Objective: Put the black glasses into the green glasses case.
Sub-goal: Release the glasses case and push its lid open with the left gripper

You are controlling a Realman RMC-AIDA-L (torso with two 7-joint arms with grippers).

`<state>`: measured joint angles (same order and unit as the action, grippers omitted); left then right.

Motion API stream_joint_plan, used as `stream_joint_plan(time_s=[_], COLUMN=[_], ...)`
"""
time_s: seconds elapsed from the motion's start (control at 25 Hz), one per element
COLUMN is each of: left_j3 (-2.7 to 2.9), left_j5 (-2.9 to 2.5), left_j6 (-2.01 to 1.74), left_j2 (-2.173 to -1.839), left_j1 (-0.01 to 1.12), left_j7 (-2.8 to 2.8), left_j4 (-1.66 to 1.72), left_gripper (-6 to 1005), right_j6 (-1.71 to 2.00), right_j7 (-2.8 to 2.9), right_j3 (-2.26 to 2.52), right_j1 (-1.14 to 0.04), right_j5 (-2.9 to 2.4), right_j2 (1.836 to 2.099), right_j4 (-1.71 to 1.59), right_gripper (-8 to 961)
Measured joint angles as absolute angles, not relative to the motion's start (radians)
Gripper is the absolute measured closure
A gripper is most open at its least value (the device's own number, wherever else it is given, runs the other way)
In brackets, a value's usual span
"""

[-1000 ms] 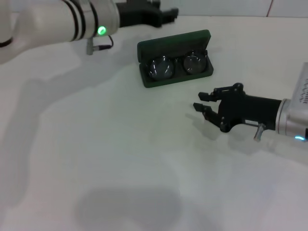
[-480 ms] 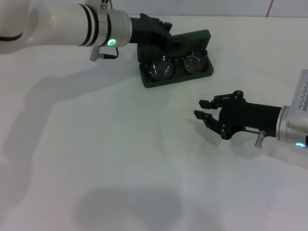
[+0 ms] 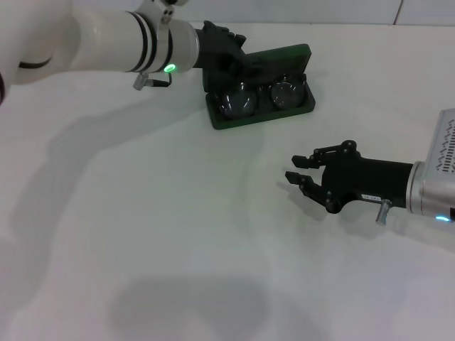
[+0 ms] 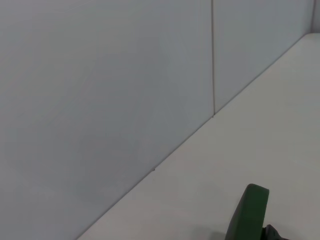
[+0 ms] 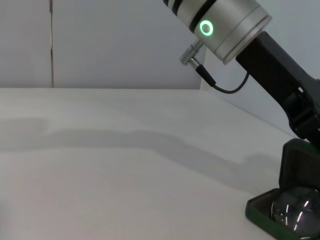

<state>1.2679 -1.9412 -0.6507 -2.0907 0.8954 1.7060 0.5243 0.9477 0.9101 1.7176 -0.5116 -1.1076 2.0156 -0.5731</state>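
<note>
Green case (image 3: 259, 89) sits open at the table's (image 3: 142, 234) far side with the glasses (image 3: 261, 94) already inside, the left gripper (image 3: 238, 60), fingers' state hidden, at its raised lid, likely to close it next, while the spread-fingered right gripper (image 3: 302, 170) hangs well apart.

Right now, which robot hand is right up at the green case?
The left gripper, up at the open lid of the green glasses case. The right gripper hangs apart above the table, fingers open, holding nothing.
</note>
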Motion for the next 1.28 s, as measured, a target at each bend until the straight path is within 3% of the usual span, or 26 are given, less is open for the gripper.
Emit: stream_joint_plan(time_s=[0.72, 1.28], left_j3=[1.311, 1.369], left_j5=[-1.955, -1.956], left_j6=[-0.631, -0.558], left_j2=[-2.091, -2.091], left_j1=[0.906, 0.905], left_j7=[1.707, 1.706], left_j4=[0.512, 0.509], left_gripper=[430, 558], right_j6=[0.948, 0.946], right_j7=[0.871, 0.842], right_j3=[1.718, 1.731], right_j1=[-0.517, -0.509], right_j5=[-1.107, -1.107], right_j2=[2.022, 2.023], right_j4=[-0.571, -0.571], right_gripper=[709, 706])
